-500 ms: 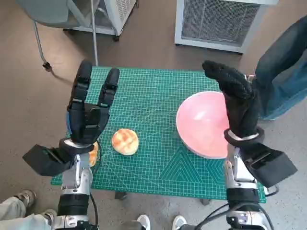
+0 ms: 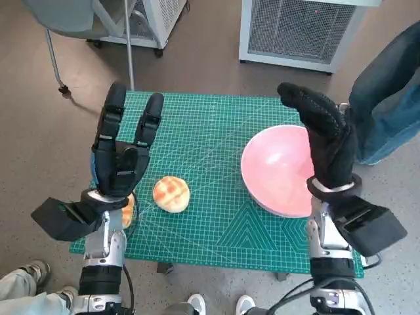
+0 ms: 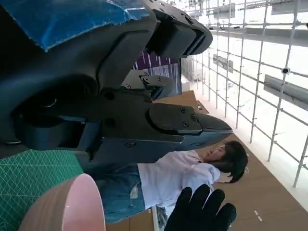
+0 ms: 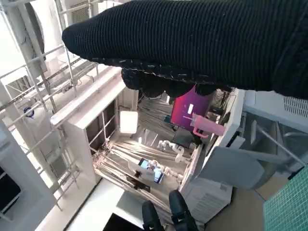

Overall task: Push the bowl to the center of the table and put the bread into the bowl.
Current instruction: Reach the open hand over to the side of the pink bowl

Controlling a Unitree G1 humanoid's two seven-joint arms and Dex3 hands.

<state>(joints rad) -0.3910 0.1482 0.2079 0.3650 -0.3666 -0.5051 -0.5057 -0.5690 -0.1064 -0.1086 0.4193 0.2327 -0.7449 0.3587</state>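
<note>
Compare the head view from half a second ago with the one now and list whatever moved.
Nothing visibly changed. The left robot hand is raised with fingers apart, holding nothing; the right robot hand is raised over the right edge of the pink bowl, also empty. The bread lies on the green mat, apart from both.

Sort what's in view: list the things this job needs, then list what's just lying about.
Needed for the job:
pink bowl, at the table's right side
bread, on the green mat
left hand and right hand, both raised and holding nothing

Just lying about:
orange item, half hidden under the left hand
chair
white units
person's leg
</note>
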